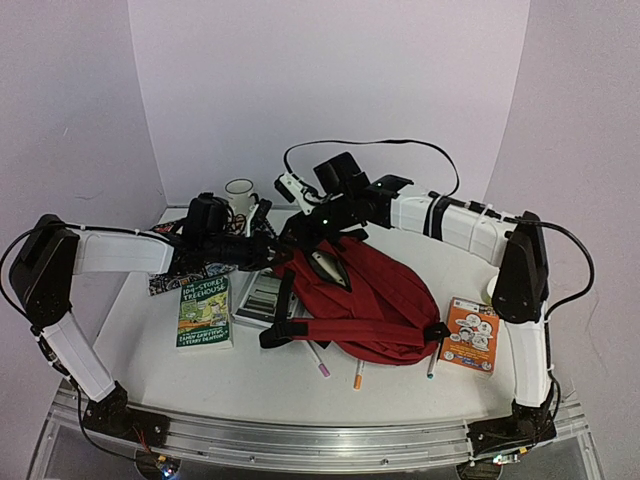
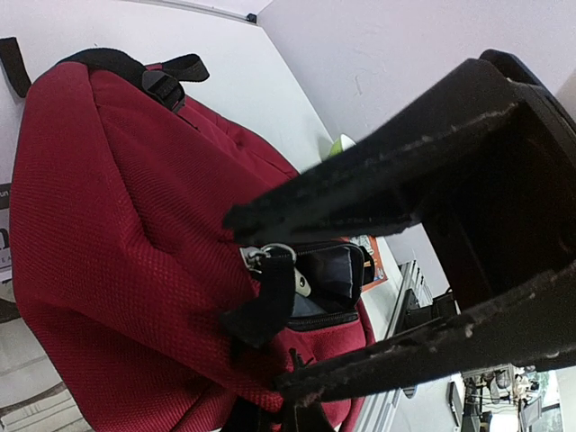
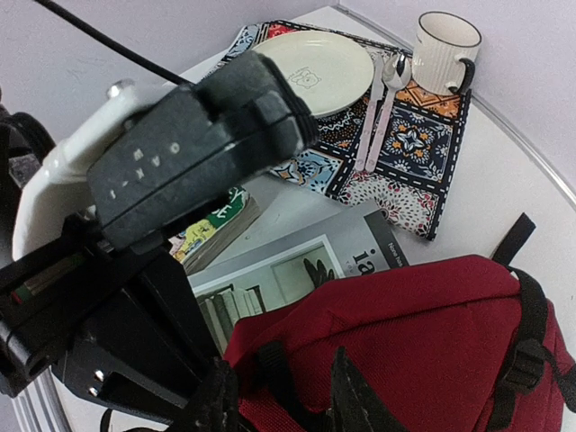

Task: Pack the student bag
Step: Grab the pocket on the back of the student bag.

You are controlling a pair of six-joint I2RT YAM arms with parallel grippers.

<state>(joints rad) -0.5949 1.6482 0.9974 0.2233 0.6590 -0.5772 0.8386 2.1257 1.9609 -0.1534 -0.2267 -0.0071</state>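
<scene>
The student bag (image 1: 365, 300), dark red with black straps, lies mid-table with its opening turned to the left. My right gripper (image 1: 318, 228) is over its top end. In the right wrist view, the right gripper (image 3: 283, 400) is open, its fingers either side of a black zipper pull of the bag (image 3: 432, 333). My left gripper (image 1: 272, 252) is at the bag's left end. In the left wrist view it (image 2: 256, 301) is closed on red fabric, the right gripper's fingers spread either side of a black zipper pull (image 2: 270, 297) and an unzipped pocket (image 2: 337, 279) of the bag (image 2: 108, 225).
A green paperback (image 1: 204, 312) and a grey book (image 1: 258, 295) lie left of the bag, and an orange book (image 1: 470, 335) lies right of it. Three pens (image 1: 358, 375) lie in front. A mug (image 1: 240, 195), plate (image 3: 319, 67) and patterned placemat (image 3: 405, 153) are at the back left.
</scene>
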